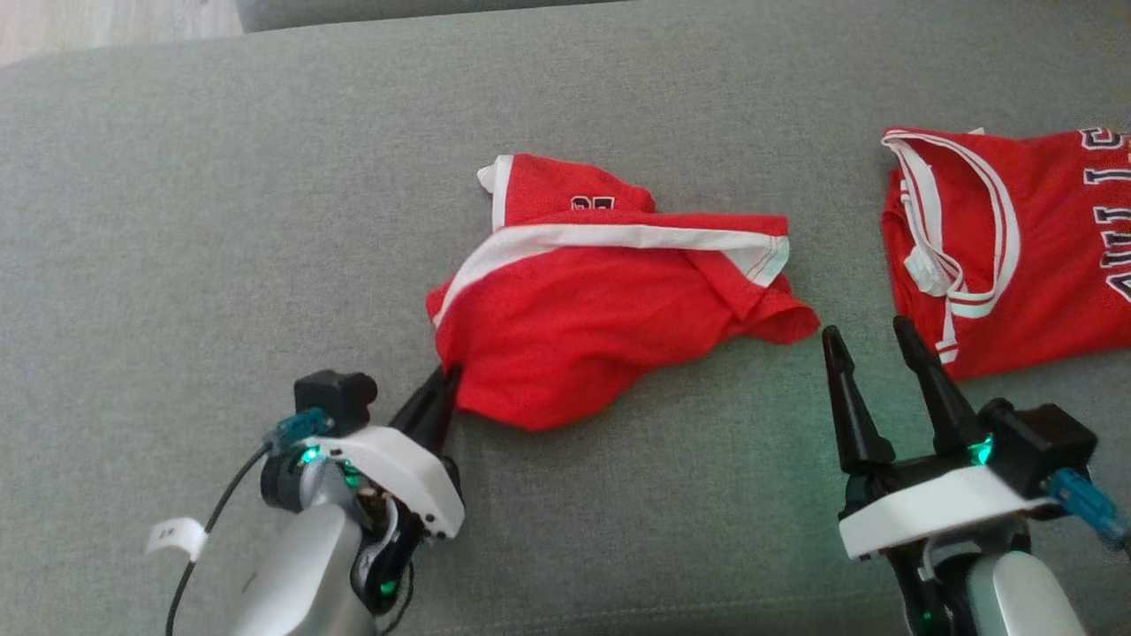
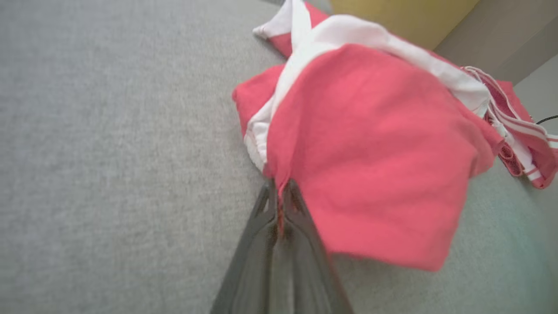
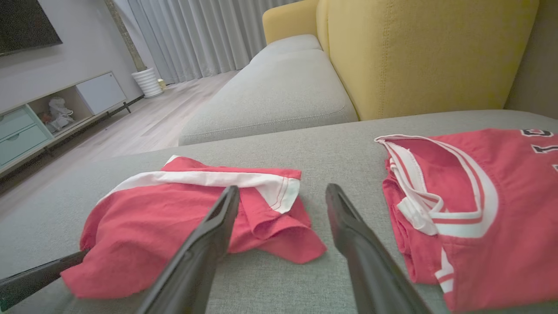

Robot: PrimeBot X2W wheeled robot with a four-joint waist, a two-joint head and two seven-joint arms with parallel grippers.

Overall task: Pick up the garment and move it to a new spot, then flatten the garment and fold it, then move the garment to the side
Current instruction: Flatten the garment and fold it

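Note:
The garment (image 1: 601,318), red with white trim, lies crumpled in the middle of the grey sofa cushion (image 1: 221,221). My left gripper (image 1: 446,375) is shut on its lower left corner. In the left wrist view the two fingers pinch a red fold (image 2: 279,192), and the rest of the garment (image 2: 370,152) bulges beyond them. My right gripper (image 1: 870,331) stands open just right of the garment's right edge, touching nothing. In the right wrist view its fingertips (image 3: 281,192) frame that right edge of the garment (image 3: 174,218).
A second red jersey (image 1: 1043,256) with white stripes and lettering lies at the right, close to my right gripper. A yellow backrest (image 3: 427,52) rises behind the cushion. Beyond are another grey seat (image 3: 279,96), wooden floor (image 3: 144,126) and a low cabinet (image 3: 43,117).

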